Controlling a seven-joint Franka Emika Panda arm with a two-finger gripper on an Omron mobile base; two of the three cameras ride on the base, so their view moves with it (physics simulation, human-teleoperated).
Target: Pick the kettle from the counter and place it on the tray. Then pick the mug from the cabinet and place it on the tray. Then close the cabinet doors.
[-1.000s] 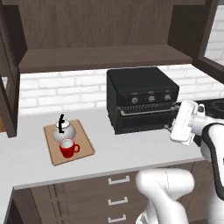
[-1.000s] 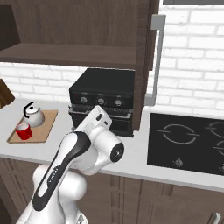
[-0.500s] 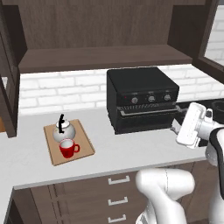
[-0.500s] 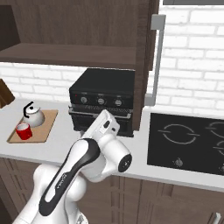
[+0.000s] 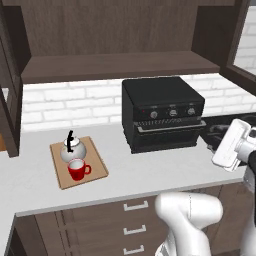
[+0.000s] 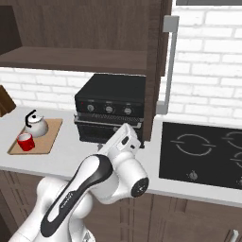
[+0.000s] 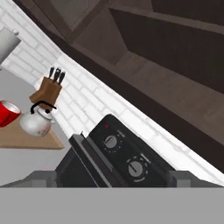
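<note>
The silver kettle (image 5: 72, 149) and the red mug (image 5: 77, 170) both stand on the wooden tray (image 5: 95, 167), on the left part of the counter (image 5: 130, 175). In the hand view the kettle (image 7: 37, 123), mug (image 7: 8, 113) and tray (image 7: 30, 138) lie far off at the left. My gripper (image 7: 113, 178) is open with nothing between its fingertips (image 7: 42, 177). It hangs in front of the black oven, right of the tray. The cabinet (image 5: 120, 65) stands open with a bare shelf. One of its doors (image 6: 158, 61) swings out at the right, another door (image 5: 10, 100) at the left.
A black countertop oven (image 5: 162, 117) sits mid-counter under the shelf. To the right lies a black cooktop (image 6: 203, 151). A knife block (image 7: 47, 92) stands by the wall behind the tray. Drawers (image 5: 135, 220) run below the counter.
My hand has swung to the right, away from the oven's front. Kettle, mug, tray and doors have not moved.
</note>
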